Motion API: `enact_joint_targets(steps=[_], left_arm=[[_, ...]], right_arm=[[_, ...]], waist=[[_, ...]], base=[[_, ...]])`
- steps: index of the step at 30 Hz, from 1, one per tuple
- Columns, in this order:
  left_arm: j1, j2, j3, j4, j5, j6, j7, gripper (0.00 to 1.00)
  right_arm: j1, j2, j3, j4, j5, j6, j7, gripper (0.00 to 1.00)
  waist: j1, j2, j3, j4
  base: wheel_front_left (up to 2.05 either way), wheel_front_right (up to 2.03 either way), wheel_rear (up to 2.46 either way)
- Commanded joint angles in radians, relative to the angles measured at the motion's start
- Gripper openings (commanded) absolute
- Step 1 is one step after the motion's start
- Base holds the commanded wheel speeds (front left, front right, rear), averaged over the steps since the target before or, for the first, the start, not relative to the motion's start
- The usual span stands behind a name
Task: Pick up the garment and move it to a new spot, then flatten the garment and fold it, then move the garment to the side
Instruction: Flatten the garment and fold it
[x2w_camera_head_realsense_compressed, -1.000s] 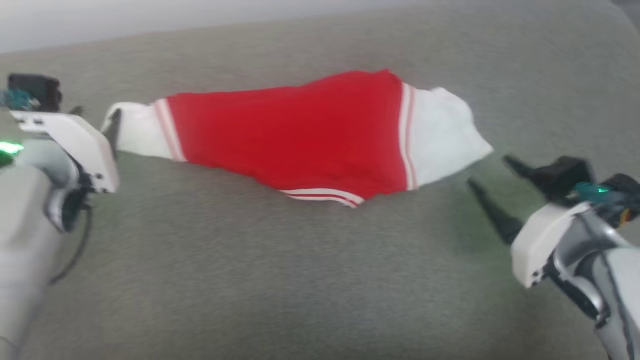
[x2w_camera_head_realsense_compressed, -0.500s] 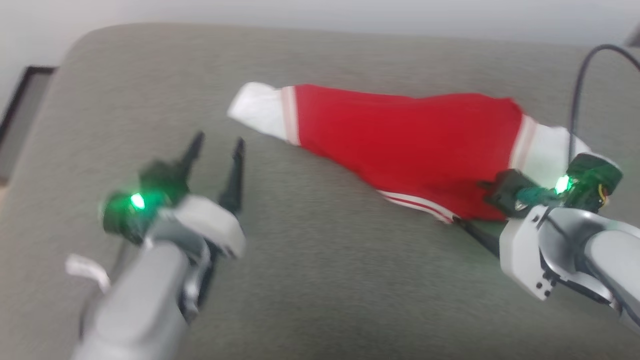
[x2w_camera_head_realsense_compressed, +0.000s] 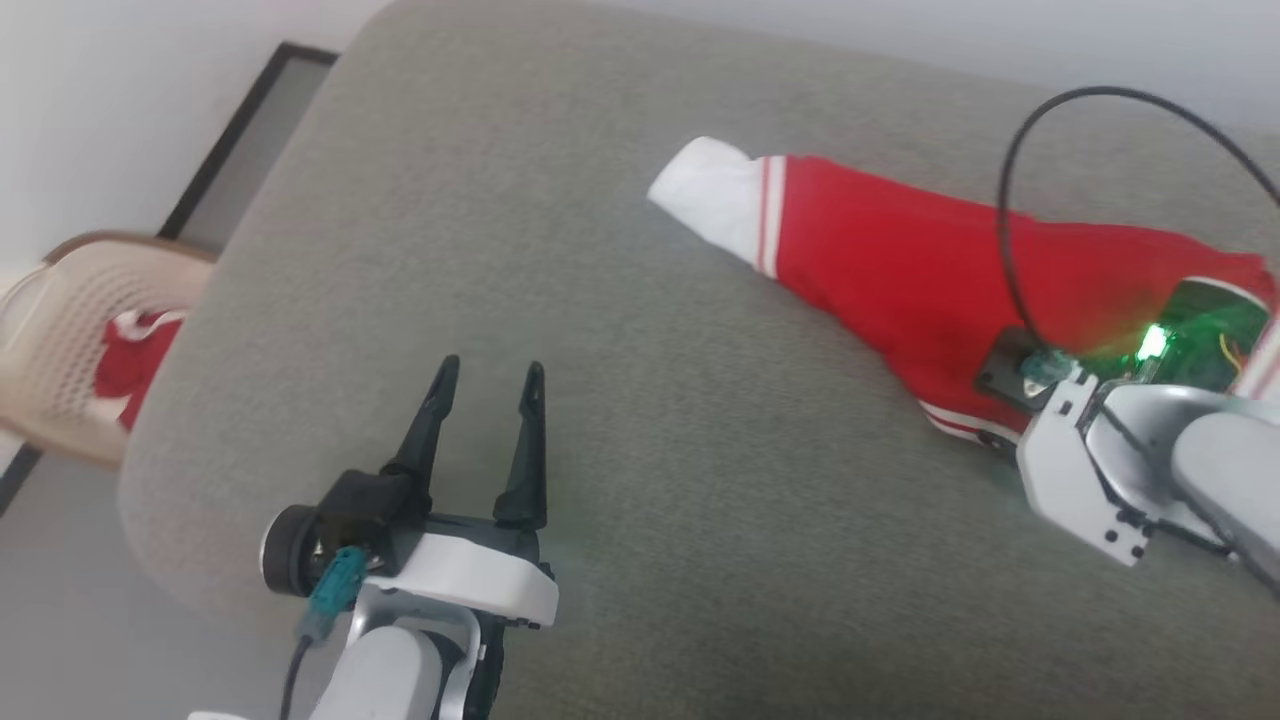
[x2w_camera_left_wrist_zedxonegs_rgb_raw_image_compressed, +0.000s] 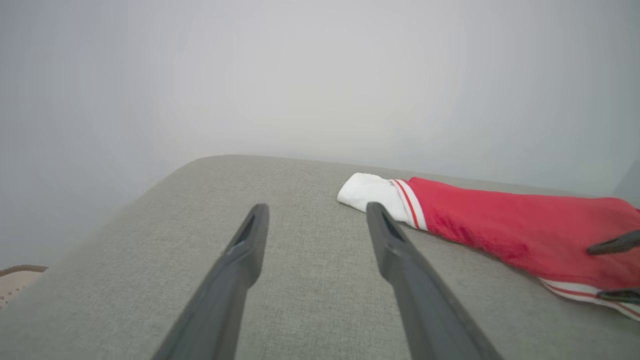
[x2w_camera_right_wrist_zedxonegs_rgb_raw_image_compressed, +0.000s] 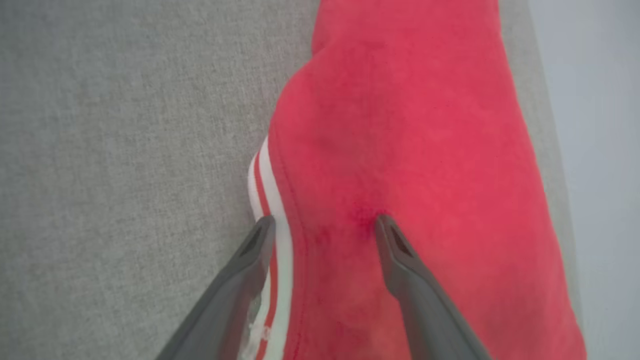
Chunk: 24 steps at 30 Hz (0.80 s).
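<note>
A plain, domestic-looking room: a broad grey fabric-covered table top with rounded corners before a bare pale wall (x2w_camera_head_realsense_compressed: 110, 110), a beige latticed plastic basket (x2w_camera_head_realsense_compressed: 60, 330) beside it.

I count one garment (x2w_camera_head_realsense_compressed: 900, 260) on one grey table (x2w_camera_head_realsense_compressed: 500, 200). I have two grippers at work, the left gripper (x2w_camera_head_realsense_compressed: 488, 372) and the right gripper (x2w_camera_right_wrist_zedxonegs_rgb_raw_image_compressed: 325, 222). Each carries two dark fingers (x2w_camera_left_wrist_zedxonegs_rgb_raw_image_compressed: 247, 250), so four fingers in all. One black cable (x2w_camera_head_realsense_compressed: 1003, 220) loops above the right wrist, and one green light (x2w_camera_head_realsense_compressed: 1152, 342) glows there. On the garment I make out one white sleeve end (x2w_camera_head_realsense_compressed: 710, 190) whole; a second pale patch at the right edge of the head view I cannot call. Off to the left stands one beige basket (x2w_camera_head_realsense_compressed: 50, 330) with one red and white item (x2w_camera_head_realsense_compressed: 125, 375) in it. One dark-framed panel (x2w_camera_head_realsense_compressed: 245, 130) stands behind it.
</note>
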Motion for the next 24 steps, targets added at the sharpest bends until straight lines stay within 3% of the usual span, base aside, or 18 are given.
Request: enact_joint_targets(steps=[1,2,4,5,6,16,24], left_arm=[[0.018,-0.022,0.028,-0.016,0.009,-0.025,-0.005,1.0],[0.024,-0.029,0.039,-0.017,0.014,-0.037,-0.005,1.0],[0.033,-0.043,0.06,-0.019,0.025,-0.054,-0.005,1.0],[0.037,-0.046,0.067,-0.019,0.03,-0.063,-0.005,1.0],[0.037,-0.049,0.076,-0.02,0.035,-0.071,-0.005,1.0],[0.055,-0.062,0.123,-0.036,0.027,-0.102,-0.005,1.0],[0.074,-0.062,0.134,-0.048,0.028,-0.107,-0.005,1.0]], right_arm=[[0.03,0.014,0.005,0.012,-0.028,-0.002,0.04,1.0],[0.048,0.011,0.005,0.009,-0.048,-0.002,0.059,0.99],[0.071,0.006,0.009,0.008,-0.07,-0.001,0.093,0.47],[0.081,0.005,0.01,0.003,-0.089,-0.001,0.101,0.31],[0.081,0.002,0.01,0.003,-0.092,-0.002,0.103,0.0],[0.008,-0.019,0.005,0.082,-0.016,-0.002,0.009,0.0],[0.03,-0.076,-0.013,0.135,0.117,-0.002,-0.086,0.0]], waist=[[0.0,0.0,0.024,0.035],[0.0,0.0,0.028,0.044],[0.0,0.0,0.033,0.054],[0.0,0.0,0.034,0.057],[0.0,0.0,0.036,0.057],[0.0,0.0,0.02,0.015],[0.0,0.0,-0.001,-0.049]], base=[[0.0,0.0,0.0],[0.0,0.0,0.0],[0.0,0.0,0.0],[0.0,0.0,0.0],[0.0,0.0,0.0],[0.0,0.0,0.0],[0.0,0.0,0.0]])
